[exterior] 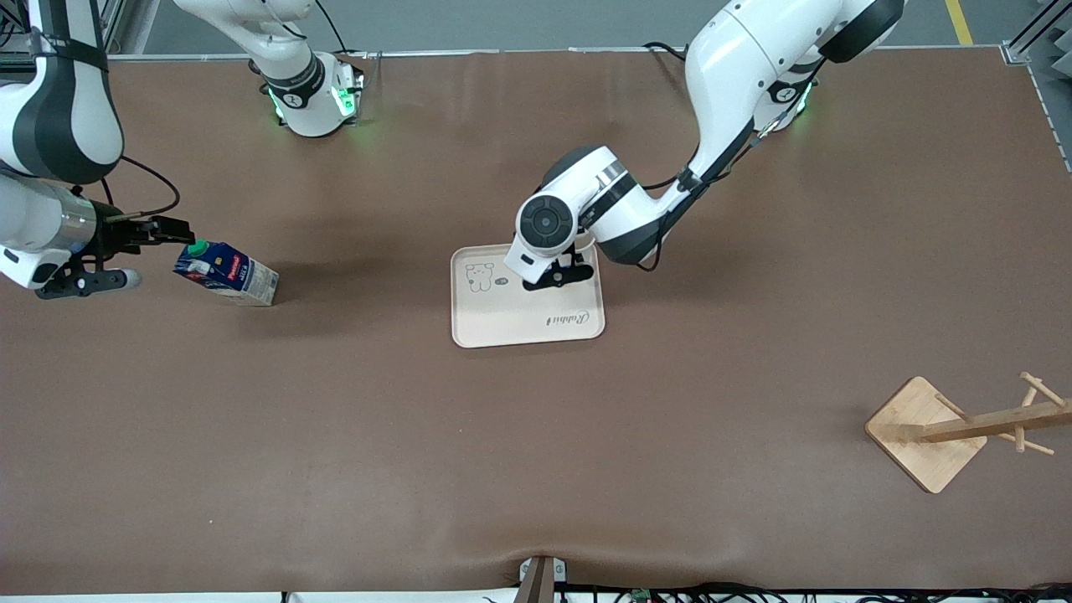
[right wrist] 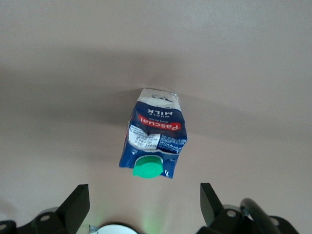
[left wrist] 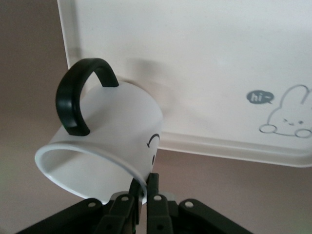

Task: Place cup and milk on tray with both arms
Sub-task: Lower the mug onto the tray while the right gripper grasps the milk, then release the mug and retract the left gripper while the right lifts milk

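Over tray [exterior: 528,322] — left pincer [left wrist: 144,195] pinching cup [left wrist: 114,141] rim, milk [right wrist: 155,139] before wide right pincer [right wrist: 141,207].

**Materials and finishes**

Table [exterior: 536,469]: matt brown covering, smooth with faint creases. Tray [exterior: 528,327]: cream plastic, smooth, low sheen. Cup [left wrist: 117,131]: smooth white body, semi-matt; glossy black handle. Milk [right wrist: 155,139]: printed paper carton, slightly glossy, dented; green plastic cap. Rack [exterior: 930,431]: pale unpainted wood. Arms [exterior: 737,75]: glossy white shells, black bands.
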Controlling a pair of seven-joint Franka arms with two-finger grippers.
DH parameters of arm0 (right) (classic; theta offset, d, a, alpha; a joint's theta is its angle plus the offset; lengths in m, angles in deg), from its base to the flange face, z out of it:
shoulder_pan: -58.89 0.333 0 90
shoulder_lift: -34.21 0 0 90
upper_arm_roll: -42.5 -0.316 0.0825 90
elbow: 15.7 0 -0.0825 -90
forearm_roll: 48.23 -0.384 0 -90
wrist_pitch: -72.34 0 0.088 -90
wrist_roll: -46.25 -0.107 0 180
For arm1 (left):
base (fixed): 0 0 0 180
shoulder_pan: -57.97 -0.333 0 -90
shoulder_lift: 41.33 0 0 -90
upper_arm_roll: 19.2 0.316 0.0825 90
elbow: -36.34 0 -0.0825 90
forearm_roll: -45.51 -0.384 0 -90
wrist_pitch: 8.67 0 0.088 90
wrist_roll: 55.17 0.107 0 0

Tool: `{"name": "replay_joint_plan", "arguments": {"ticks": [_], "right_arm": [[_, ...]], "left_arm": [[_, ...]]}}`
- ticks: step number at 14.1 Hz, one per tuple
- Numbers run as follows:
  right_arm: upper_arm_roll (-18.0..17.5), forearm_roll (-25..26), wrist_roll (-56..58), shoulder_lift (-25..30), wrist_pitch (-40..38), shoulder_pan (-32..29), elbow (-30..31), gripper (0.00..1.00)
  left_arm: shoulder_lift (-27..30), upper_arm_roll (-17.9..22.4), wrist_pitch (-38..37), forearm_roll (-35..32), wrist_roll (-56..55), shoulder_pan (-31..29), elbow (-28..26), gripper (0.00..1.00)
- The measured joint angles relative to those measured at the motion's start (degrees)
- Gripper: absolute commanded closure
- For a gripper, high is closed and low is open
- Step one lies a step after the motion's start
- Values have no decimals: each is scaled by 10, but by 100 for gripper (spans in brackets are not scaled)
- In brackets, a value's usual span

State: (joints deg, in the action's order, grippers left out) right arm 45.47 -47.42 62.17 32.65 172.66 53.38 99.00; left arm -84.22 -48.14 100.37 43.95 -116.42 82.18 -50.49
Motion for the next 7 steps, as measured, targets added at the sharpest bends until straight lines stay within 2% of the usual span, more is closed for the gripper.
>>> {"name": "replay_joint_plan", "arguments": {"ticks": [1,3,7], "right_arm": [[1,0,-9,8,24,-1,24,0],[1,0,-32,22,60,-3,71,0],[1,0,-70,30,93,-9,110,0]], "left_arm": [[-2,5,0,1,0,-1,1,91],[-3,13,0,6,0,-1,2,0],[-4,19,0,6,0,-2,15,0]]}}
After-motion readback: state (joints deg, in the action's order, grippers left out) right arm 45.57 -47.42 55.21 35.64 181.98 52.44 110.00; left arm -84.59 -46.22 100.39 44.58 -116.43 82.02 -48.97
